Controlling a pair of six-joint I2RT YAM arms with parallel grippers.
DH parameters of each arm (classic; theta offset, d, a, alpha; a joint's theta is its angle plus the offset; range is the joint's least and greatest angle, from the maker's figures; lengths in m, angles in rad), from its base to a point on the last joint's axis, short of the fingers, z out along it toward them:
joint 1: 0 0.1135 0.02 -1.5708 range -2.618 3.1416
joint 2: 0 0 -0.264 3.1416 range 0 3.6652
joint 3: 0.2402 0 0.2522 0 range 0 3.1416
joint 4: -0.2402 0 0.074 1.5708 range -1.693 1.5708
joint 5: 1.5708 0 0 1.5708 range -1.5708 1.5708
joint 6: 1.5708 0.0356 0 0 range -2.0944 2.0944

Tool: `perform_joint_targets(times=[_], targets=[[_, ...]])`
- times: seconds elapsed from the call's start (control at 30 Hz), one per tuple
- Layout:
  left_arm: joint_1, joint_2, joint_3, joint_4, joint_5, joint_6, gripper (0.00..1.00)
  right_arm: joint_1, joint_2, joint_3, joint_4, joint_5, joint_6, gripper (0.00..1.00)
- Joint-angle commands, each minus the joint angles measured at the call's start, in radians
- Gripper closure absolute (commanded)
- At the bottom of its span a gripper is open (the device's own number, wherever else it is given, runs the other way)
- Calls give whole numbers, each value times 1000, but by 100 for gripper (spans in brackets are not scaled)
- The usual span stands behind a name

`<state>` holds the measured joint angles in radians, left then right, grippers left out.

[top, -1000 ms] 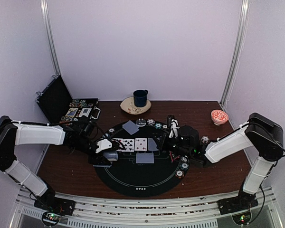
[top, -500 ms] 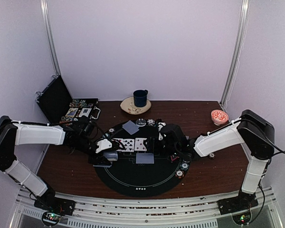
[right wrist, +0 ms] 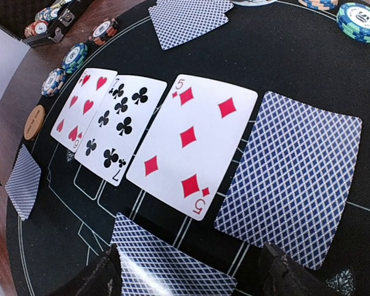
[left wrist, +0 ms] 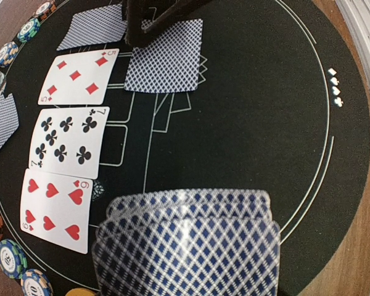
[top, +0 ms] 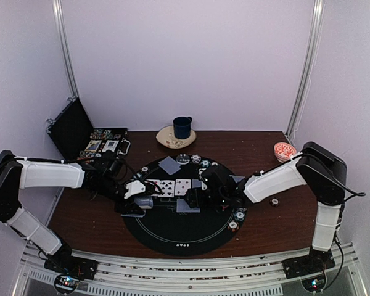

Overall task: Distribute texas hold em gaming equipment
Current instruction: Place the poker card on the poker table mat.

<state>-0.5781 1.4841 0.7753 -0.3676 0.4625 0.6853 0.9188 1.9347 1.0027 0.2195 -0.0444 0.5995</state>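
At the left part of the black mat (top: pixel 172 237), the left end effector (top: pixel 140 202) is clamped on a deck of cards (left wrist: pixel 185 246). Three face-up cards (right wrist: pixel 120 123) lie in a row across the mat's middle. The right end effector (right wrist: pixel 191 272), fingers apart, hangs over a face-down card (right wrist: pixel 166 259) just beside that row.

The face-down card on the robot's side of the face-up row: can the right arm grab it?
Probably yes. The right pincer is open and hangs right over that face-down card, a finger at each side, and nothing lies on top of it.
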Motion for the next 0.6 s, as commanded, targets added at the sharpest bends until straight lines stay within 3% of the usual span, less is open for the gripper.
perform_joint_targets(times=[0.0, 0.2, 0.57], targets=[[-3, -5, 19, 26, 2, -9, 62, 5, 21, -20, -10, -44, -3, 23], [-4, 1, 20, 29, 1, -10, 62, 10, -15, -68, 36, -107, -27, 25], [-3, -2, 19, 27, 1, -9, 62, 9, -64, -130, 80, -168, -62, 38]])
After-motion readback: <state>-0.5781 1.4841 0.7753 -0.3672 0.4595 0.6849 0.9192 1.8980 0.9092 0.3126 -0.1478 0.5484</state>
